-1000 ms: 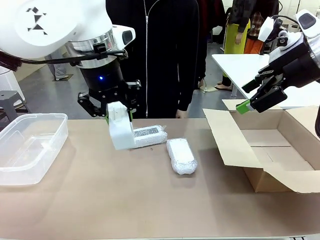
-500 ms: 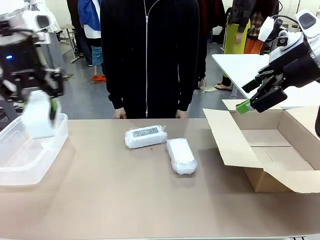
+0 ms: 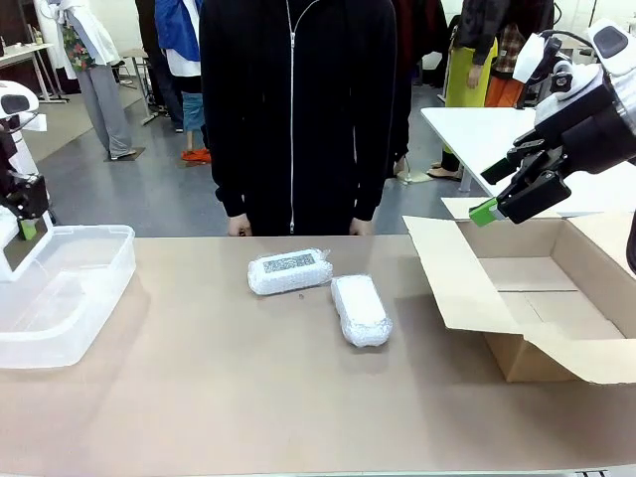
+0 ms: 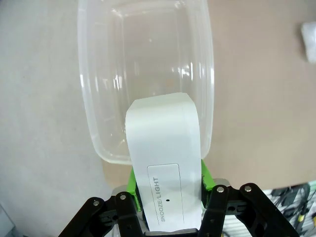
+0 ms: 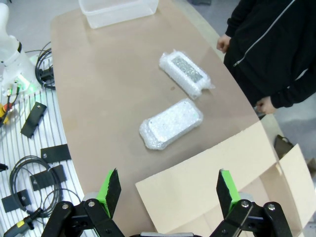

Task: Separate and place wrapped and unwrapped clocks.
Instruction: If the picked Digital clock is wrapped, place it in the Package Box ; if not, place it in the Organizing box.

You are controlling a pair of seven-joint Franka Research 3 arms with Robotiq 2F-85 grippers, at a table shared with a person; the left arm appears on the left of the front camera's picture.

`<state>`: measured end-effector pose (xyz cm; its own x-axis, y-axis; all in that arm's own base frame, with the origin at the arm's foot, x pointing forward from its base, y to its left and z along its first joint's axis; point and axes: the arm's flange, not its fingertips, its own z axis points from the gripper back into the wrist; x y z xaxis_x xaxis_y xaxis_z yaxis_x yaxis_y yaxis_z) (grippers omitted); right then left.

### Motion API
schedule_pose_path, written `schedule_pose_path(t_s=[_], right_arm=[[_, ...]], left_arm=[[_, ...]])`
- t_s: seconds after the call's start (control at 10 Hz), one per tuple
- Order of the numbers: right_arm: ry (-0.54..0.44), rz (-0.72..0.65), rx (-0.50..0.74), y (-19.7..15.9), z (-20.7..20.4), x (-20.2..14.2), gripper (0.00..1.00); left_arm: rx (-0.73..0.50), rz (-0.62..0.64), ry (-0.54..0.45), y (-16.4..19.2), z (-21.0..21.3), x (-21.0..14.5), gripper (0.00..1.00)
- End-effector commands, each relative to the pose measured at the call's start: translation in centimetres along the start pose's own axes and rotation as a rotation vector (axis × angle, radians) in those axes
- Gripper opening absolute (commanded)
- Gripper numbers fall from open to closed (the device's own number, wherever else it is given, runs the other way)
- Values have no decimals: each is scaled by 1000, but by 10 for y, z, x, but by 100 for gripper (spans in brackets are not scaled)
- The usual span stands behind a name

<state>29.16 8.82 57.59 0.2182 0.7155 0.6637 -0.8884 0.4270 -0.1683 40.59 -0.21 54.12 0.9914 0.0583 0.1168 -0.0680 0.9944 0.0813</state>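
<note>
The unwrapped clock, a smooth white block with a "SNOOZE/LIGHT" label, is clamped between the green pads of my left gripper, which hangs above the near end of the clear plastic bin. From the front, this gripper and clock sit at the far left edge. Two clocks wrapped in bubbly film lie side by side at mid-table, with the same two clocks showing in the right wrist view. My right gripper hovers open and empty above the cardboard box.
An open cardboard box with spread flaps stands at the right. The clear bin sits at the left table edge. A person in black stands at the far side, hands resting near the table's edge.
My left arm has swung left with the bare clock, from above the wrapped clocks to over the bin's left end. The right arm and both wrapped clocks have stayed put.
</note>
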Motion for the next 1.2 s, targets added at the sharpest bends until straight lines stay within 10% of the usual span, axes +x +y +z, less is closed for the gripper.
schedule_pose_path(t_s=[0.0, 1.1], right_arm=[[-10, -1, 18, 1, -2, -2, 100], [-10, -1, 18, 1, -2, -2, 100]], left_arm=[[2, -41, 10, -5, 6, -12, 52], [-38, -55, -7, 8, -126, 77, 52]])
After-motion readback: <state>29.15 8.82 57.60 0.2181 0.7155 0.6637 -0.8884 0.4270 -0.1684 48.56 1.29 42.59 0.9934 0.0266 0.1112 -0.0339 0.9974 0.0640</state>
